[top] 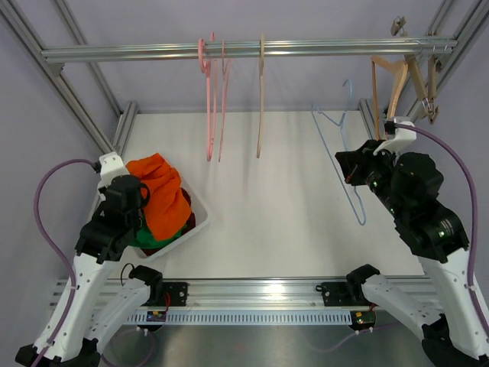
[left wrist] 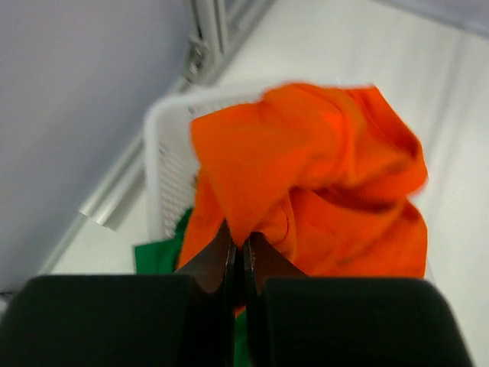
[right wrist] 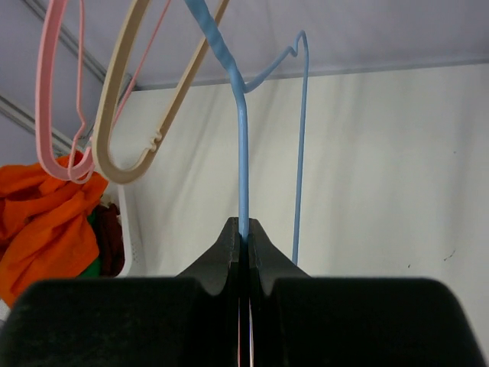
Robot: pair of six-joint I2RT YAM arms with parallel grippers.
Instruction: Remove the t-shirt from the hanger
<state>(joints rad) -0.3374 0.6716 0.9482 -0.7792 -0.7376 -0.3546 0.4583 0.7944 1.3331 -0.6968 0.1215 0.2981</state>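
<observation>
Far left, the left gripper (left wrist: 238,248) has its jaws squeezed together on a fold of the orange t-shirt (top: 162,195), pinching the cloth right at the tips. The shirt is bunched in a heap in and over the white basket (top: 202,211) at the left side of the table (top: 267,214), well apart from any hanger. Under it there's a green garment (top: 153,241) poking out at the near edge, plus something dark red (top: 192,222) tucked on the right side of the basket, can't tell what that one is. Moving along, two pink hangers (top: 208,99) and a beige hanger (top: 260,99) dangle from the metal rail (top: 306,49) across the back. Right of centre is the blue hanger (top: 348,164), just bare wire, and the right gripper (right wrist: 243,229) is clamped tight on one of its thin bars, fingers closed with the wire running straight up out of them. In the top view its hook looks like it sits below the rail rather than on it, so the arm seems to be holding it up. Far right, a bunch of wooden hangers (top: 397,76) hang at the end of the rail.
</observation>
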